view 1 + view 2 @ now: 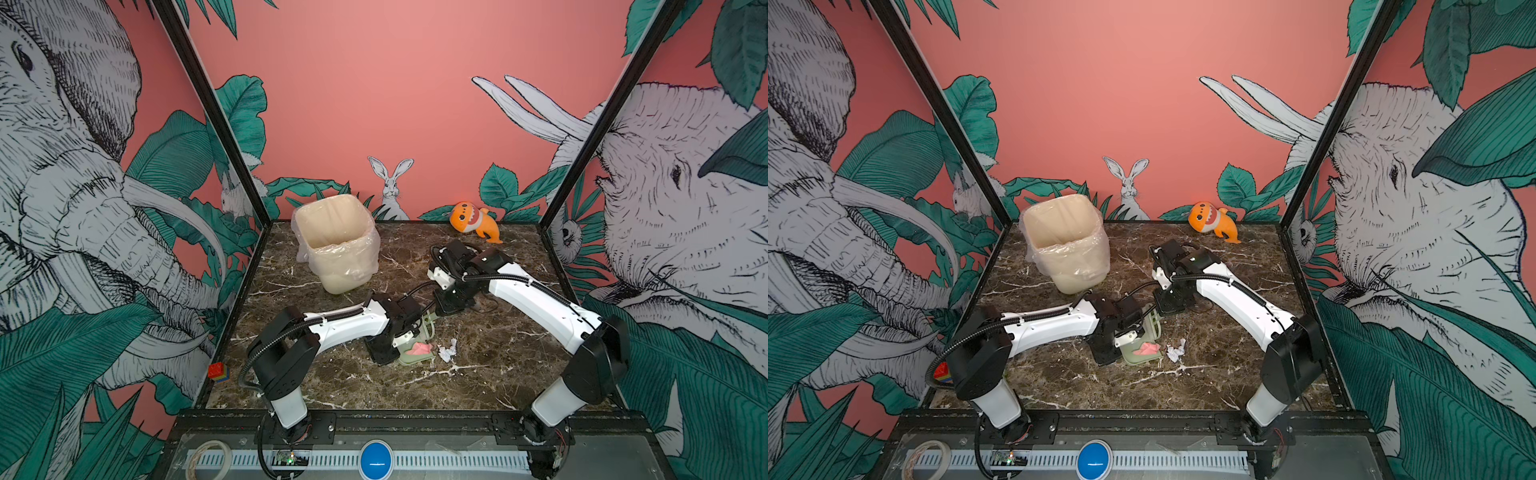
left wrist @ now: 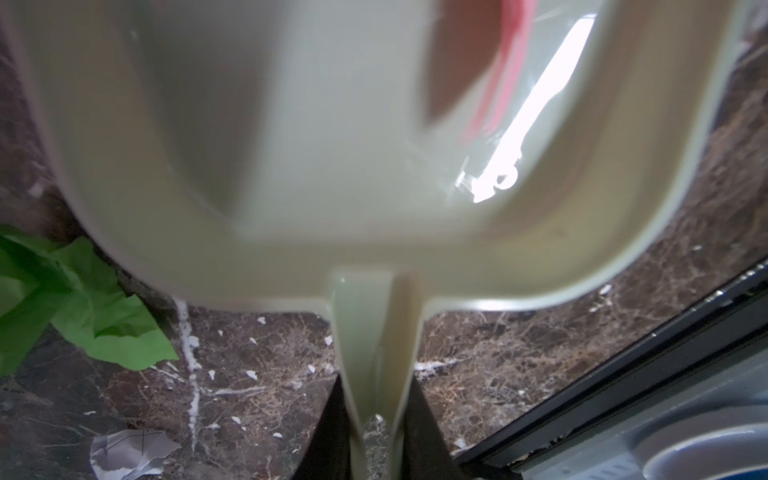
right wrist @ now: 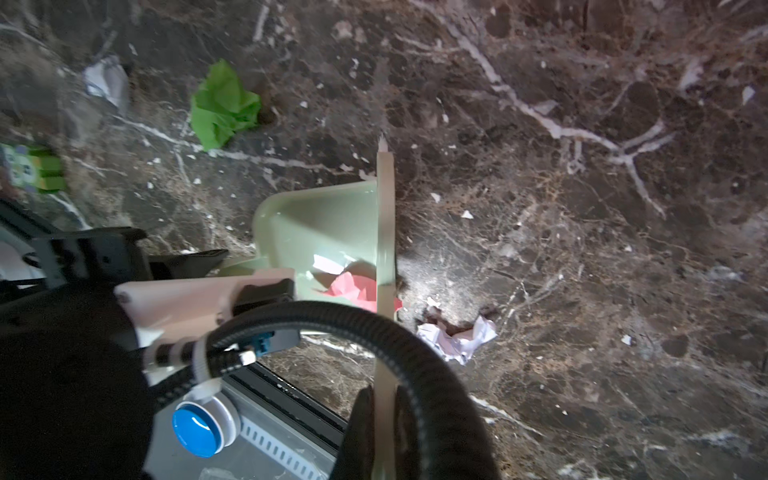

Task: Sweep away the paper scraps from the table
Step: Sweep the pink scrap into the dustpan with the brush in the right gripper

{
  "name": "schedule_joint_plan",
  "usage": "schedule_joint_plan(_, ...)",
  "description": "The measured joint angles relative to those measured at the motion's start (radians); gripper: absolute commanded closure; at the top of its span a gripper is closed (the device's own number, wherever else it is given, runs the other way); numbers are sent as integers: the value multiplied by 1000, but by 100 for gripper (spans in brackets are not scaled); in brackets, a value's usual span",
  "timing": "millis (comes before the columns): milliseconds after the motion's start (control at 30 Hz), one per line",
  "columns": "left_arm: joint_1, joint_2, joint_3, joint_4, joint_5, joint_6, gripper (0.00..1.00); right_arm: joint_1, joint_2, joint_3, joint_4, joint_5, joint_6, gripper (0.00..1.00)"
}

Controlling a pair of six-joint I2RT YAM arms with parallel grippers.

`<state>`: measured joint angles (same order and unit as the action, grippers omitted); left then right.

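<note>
So the left claw [image 2: 376, 399] is clamped on the dustpan [image 1: 409, 360] handle. The right claw [image 3: 384, 411] is pinched shut on the brush [image 3: 385, 208], which runs across the pan's mouth. The pink scrap [image 1: 422, 348] sits inside the pan. The white scrap [image 1: 448, 351] is on the table [image 1: 498, 365] just outside the mouth, crumpled, stretched roughly front-to-back in both top views. The green scrap [image 3: 222, 106] lies off the pan's closed side; can't tell which way it points.
</note>
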<state>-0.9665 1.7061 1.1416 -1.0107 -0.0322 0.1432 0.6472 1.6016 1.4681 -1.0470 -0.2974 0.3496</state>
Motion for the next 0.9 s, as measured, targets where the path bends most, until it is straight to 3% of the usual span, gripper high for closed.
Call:
schedule_joint_plan(500, 0, 0, 0, 0, 0, 0, 86, -23, -48, 3, -79, 102, -21, 100)
schedule_joint_plan(900, 0, 0, 0, -8, -2, 0, 86, 24, -48, -43, -80, 88, 4, 100)
